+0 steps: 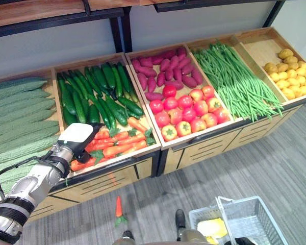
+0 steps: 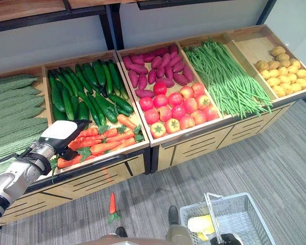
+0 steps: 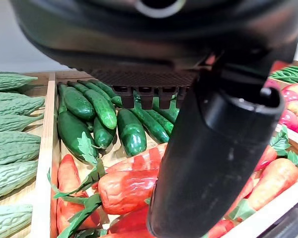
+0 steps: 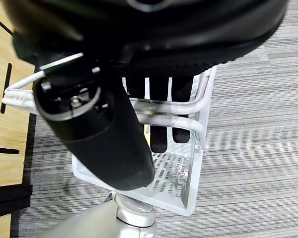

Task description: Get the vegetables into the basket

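Orange carrots [image 1: 117,143] are heaped at the front of a wooden bin [image 1: 150,125], with dark cucumbers [image 1: 99,92] behind them in the same bin; the left hand [image 1: 77,138] is held over the near left part of that heap, presumably so that a carrot can be taken; in the left wrist view its fingers [image 3: 151,96] are seen as short stubs pointing toward the cucumbers and its thumb [image 3: 213,163] stands out over the carrots, with nothing seen between them, so the hand is judged to be relaxed and empty; whether any fingertip is touching a carrot cannot be told, since the white back of the hand covers that spot in the head views; one carrot [image 1: 119,209] is lying on the grey floor [image 1: 275,163] in front of the bins, apart from the rest; the white basket [image 1: 255,217] is hung low at the robot's right, seemingly kept there to receive what is picked; in the right wrist view the right hand [image 4: 161,119] is seen with its fingers curled round the basket's handle [image 4: 159,106]; something pale yellow [image 1: 214,227] lies in the basket but cannot be identified; bumpy green gourds [image 1: 18,109], red tomatoes [image 1: 186,109], purple sweet potatoes [image 1: 163,69], green beans [image 1: 234,76] and yellow potatoes [image 1: 290,74] fill the other bins
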Controlling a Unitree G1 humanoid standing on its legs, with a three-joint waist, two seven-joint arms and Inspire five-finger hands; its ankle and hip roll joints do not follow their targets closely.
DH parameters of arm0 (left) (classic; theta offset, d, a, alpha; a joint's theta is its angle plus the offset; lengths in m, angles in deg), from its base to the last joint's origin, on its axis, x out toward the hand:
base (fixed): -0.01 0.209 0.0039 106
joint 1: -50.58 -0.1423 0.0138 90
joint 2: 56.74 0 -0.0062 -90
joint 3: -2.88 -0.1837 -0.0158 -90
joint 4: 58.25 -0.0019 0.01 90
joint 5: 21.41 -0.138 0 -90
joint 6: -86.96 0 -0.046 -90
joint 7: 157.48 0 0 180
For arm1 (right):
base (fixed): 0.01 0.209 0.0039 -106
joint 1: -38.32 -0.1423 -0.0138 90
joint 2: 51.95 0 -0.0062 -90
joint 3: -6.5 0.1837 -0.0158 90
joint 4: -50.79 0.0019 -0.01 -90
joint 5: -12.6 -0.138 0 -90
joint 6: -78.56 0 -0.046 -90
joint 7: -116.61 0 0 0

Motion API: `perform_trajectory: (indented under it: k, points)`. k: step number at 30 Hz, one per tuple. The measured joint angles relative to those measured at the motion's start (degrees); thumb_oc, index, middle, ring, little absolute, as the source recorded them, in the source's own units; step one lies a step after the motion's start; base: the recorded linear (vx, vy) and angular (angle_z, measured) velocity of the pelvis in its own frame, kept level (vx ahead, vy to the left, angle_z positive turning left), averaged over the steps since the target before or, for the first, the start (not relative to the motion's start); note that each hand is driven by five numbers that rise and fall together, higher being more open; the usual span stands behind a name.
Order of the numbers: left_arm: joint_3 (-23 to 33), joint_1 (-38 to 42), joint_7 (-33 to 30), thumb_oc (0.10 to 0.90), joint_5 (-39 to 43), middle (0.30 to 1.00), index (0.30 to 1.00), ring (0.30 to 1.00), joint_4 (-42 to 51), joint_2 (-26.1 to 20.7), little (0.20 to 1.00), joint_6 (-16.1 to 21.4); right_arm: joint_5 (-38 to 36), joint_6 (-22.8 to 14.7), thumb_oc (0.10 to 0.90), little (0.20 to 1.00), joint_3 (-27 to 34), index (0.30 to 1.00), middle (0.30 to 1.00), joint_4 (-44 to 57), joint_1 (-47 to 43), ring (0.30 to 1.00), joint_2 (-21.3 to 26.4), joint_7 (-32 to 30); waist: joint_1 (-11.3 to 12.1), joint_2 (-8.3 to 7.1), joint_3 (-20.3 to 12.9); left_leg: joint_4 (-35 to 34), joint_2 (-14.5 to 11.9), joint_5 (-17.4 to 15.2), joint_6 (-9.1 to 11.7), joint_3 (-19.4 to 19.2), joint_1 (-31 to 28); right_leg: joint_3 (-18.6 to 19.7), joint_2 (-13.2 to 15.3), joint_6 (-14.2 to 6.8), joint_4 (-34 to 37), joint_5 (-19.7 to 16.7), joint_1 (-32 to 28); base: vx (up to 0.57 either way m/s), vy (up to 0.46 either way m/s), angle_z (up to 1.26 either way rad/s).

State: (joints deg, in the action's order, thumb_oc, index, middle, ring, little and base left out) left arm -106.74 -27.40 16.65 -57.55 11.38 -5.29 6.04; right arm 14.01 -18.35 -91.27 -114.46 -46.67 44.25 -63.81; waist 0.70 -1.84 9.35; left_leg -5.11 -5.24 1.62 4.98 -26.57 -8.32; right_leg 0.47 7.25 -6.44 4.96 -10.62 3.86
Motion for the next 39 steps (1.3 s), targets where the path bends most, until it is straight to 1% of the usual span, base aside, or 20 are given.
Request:
perform_trajectory:
  k: [5,7,8,12,15,20,23,25,26,27,28,29,30,33,35,39]
  points:
    - [-1.8,0.6,0.3,0.900,-0.2,1.000,1.000,1.000,-2.0,0.1,1.000,0.0,0.0,0.0,0.400,0.300,0.0,0.300,0.300,0.1,-0.2,0.300,0.3,-0.1,-0.1,0.33,0.4,0.0,-0.1,0.0,0.1,0.0,0.5,0.0,-0.1,0.0,0.0,0.0,0.5,0.00,0.000,0.00]
    - [-2.3,2.0,0.1,0.900,-0.8,1.000,1.000,1.000,-4.5,1.1,1.000,-0.2,0.0,0.0,0.400,0.300,0.0,0.300,0.300,0.1,-0.3,0.300,0.4,-0.1,0.0,0.30,0.6,0.0,-0.2,0.1,0.2,-0.1,0.8,0.1,-0.2,0.1,0.0,-0.1,0.8,0.00,0.000,0.00]
    - [-2.3,3.1,0.0,0.900,-1.0,1.000,1.000,1.000,-5.1,1.7,1.000,-1.2,0.0,0.0,0.400,0.300,0.0,0.300,0.300,0.2,-0.6,0.300,0.4,-0.1,0.1,0.19,1.3,0.0,-0.2,0.2,0.2,0.0,1.0,0.1,-0.2,0.2,0.0,-0.2,1.0,0.00,0.000,0.00]
    - [-2.5,5.3,-0.4,0.900,-1.1,1.000,1.000,1.000,-6.6,1.9,1.000,-1.3,0.0,0.0,0.400,0.300,-0.2,0.300,0.300,0.2,-1.5,0.300,0.6,-0.2,0.0,0.18,2.0,0.0,-0.3,0.3,0.3,-0.1,1.4,0.1,-0.4,0.2,0.0,-0.3,1.5,0.00,0.000,0.00]
    - [-3.0,7.8,-1.4,0.900,-1.1,1.000,1.000,1.000,-8.6,3.0,1.000,-1.9,0.0,0.0,0.400,0.300,-0.4,0.300,0.300,0.1,-2.4,0.300,0.7,-0.2,0.0,0.18,3.1,0.0,-0.4,0.3,0.3,-0.1,1.4,0.1,-0.4,0.2,0.0,-0.3,1.5,0.00,0.000,0.00]
    - [-3.5,11.1,-2.7,0.900,-1.1,1.000,1.000,1.000,-13.8,5.9,1.000,-3.3,0.0,0.0,0.400,0.300,-0.5,0.300,0.300,0.2,-2.7,0.300,0.8,-0.8,-0.1,0.09,3.4,0.0,-0.4,0.3,0.3,-0.2,2.2,0.1,-0.5,0.3,0.0,-0.4,2.3,0.00,0.000,-0.01]
    - [-3.5,11.9,-3.0,0.900,-1.1,1.000,1.000,1.000,-14.4,6.1,1.000,-3.7,0.0,0.0,0.400,0.300,-0.6,0.300,0.300,0.2,-2.9,0.300,0.8,-0.9,-0.1,0.04,3.5,0.0,-0.5,0.3,0.3,-0.3,2.2,0.2,-0.8,0.4,0.0,-0.4,2.4,0.00,0.000,-0.01]
    - [-5.4,13.8,-3.6,0.900,-1.2,1.000,1.000,1.000,-16.5,6.2,1.000,-3.7,0.0,0.0,0.400,0.300,-0.9,0.300,0.300,0.1,-3.1,0.300,0.8,-0.9,-0.1,0.00,3.6,0.0,-0.5,0.3,0.3,-0.3,2.3,0.3,-0.9,0.4,0.0,-0.4,2.4,0.00,0.000,0.00]
    - [-5.8,14.5,-3.7,0.810,-1.6,0.874,0.874,0.874,-17.0,6.2,0.874,-3.7,0.0,0.0,0.400,0.300,-1.7,0.300,0.300,0.1,-3.4,0.300,0.9,-1.1,-0.1,-0.05,3.6,0.0,-0.5,0.3,0.3,-0.3,2.3,0.3,-0.9,0.4,0.0,-0.4,2.5,0.00,0.000,0.00]
    - [-6.3,15.1,-3.8,0.620,-2.1,0.607,0.607,0.607,-17.5,6.3,0.607,-3.7,0.0,0.0,0.400,0.300,-1.7,0.300,0.300,0.2,-3.5,0.300,1.0,-1.1,-0.1,-0.10,3.6,0.0,-0.5,0.4,0.4,-0.3,2.3,0.3,-0.9,0.4,0.0,-0.4,2.5,0.00,0.000,0.00]
    - [-7.4,15.9,-3.7,0.518,-2.2,0.465,0.465,0.465,-17.9,6.2,0.465,-3.9,0.0,0.0,0.400,0.300,-1.8,0.300,0.300,0.2,-3.6,0.300,1.0,-1.1,-0.1,-0.15,3.7,0.0,-0.5,0.4,0.4,-0.4,2.3,0.4,-0.9,0.3,0.0,-0.4,2.6,0.00,0.000,0.00]
    - [-7.8,16.2,-3.8,0.400,-2.2,0.300,0.300,0.300,-17.9,6.2,0.300,-3.9,0.0,0.0,0.400,0.300,-1.8,0.300,0.300,0.1,-3.6,0.300,1.0,-1.1,-0.1,-0.15,3.7,0.0,-0.5,0.4,0.5,-0.4,2.4,0.4,-0.9,0.2,0.0,-0.3,2.7,-0.01,0.009,-0.06]
    - [-8.1,16.6,-4.2,0.400,-3.4,0.300,0.300,0.300,-19.0,6.2,0.300,-3.9,0.0,0.0,0.400,0.300,-1.9,0.300,0.300,0.1,-4.0,0.300,1.1,-1.2,-0.1,-0.20,3.8,0.0,-0.5,0.5,0.5,-0.7,2.6,0.7,-0.9,0.1,0.0,-0.2,3.1,0.00,0.010,-0.06]
    - [-8.0,17.8,-6.3,0.400,-3.4,0.300,0.300,0.300,-19.9,6.2,0.300,-4.3,0.0,0.0,0.400,0.300,-1.9,0.300,0.300,0.1,-4.4,0.300,1.1,-1.3,0.0,-0.29,4.1,0.0,-0.6,0.6,0.6,-0.7,2.8,0.7,-1.1,0.2,0.0,-0.3,3.3,0.00,0.003,-0.02]
    - [-8.0,18.5,-6.2,0.400,-3.5,0.300,0.300,0.300,-20.1,6.2,0.300,-4.4,0.0,0.0,0.400,0.300,-1.9,0.300,0.300,0.1,-4.5,0.300,1.1,-1.3,-0.1,-0.30,4.1,0.0,-0.7,0.6,0.6,-0.7,2.7,0.7,-1.2,0.7,0.0,-0.7,3.3,0.00,0.000,0.00]
    - [-8.0,18.7,-6.1,0.400,-4.4,0.300,0.300,0.300,-19.8,6.2,0.300,-4.3,0.0,-0.1,0.400,0.300,-2.4,0.300,0.300,0.1,-4.5,0.300,1.1,-1.3,-0.2,-0.29,4.1,0.0,-0.7,0.6,0.6,-0.8,2.6,0.9,-1.3,0.7,0.0,-0.7,3.2,0.01,0.004,-0.02]
